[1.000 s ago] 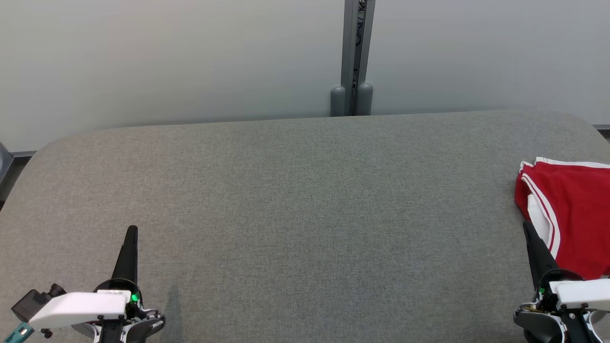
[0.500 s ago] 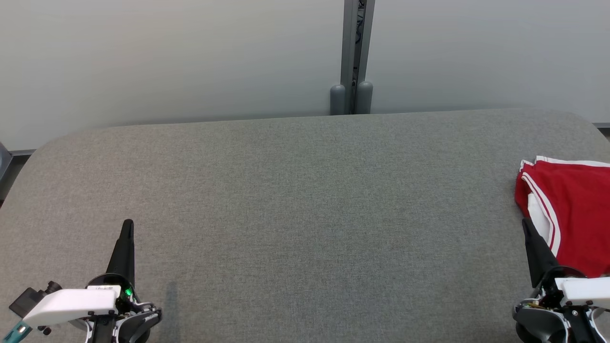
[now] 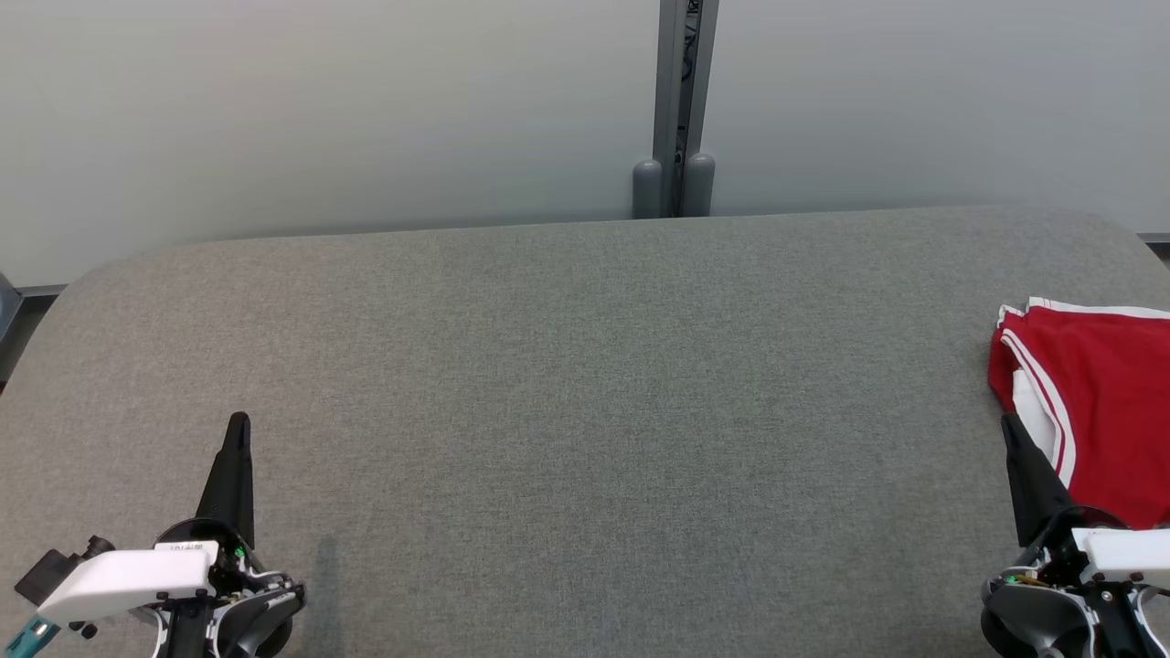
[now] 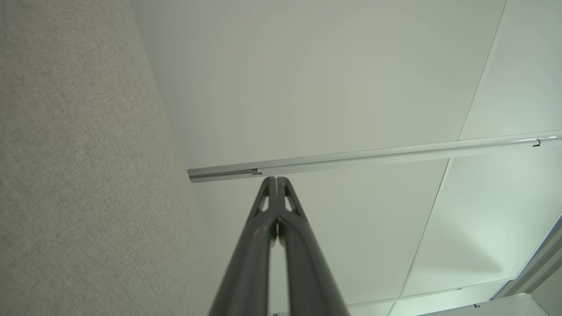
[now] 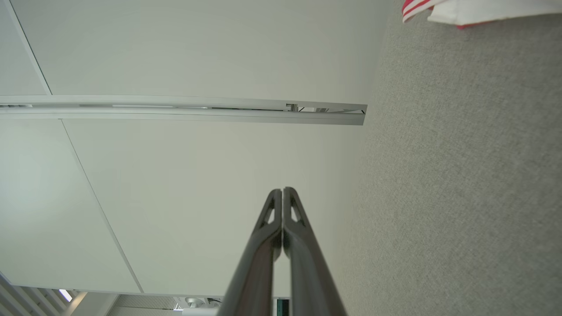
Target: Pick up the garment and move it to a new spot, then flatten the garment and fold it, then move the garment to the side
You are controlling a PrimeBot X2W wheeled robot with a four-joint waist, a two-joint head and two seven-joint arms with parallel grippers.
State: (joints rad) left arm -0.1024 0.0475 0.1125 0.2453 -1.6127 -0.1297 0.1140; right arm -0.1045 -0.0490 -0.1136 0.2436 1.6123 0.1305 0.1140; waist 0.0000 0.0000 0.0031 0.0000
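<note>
The garment (image 3: 1101, 402), red with white stripes along its hems, lies folded at the right edge of the grey padded table (image 3: 585, 384), partly cut off by the head view's border. A strip of it (image 5: 456, 9) peeks in at the top of the right wrist view. My right gripper (image 3: 1008, 422) hovers at the lower right, shut and empty, its tip just beside the garment's near left hem. At the lower left my left gripper (image 3: 239, 420) is shut too, holding nothing, far from the garment. Both wrist views show the fingers (image 4: 275, 181) (image 5: 282, 191) pressed together.
A pale partition wall (image 3: 320, 110) runs behind the table, with a grey metal post (image 3: 681, 110) at its middle. The table's rounded corners fall away at the far left and far right.
Both grippers have shifted slightly toward the top of the head view, the left one drifting a little left. The garment has not moved.
</note>
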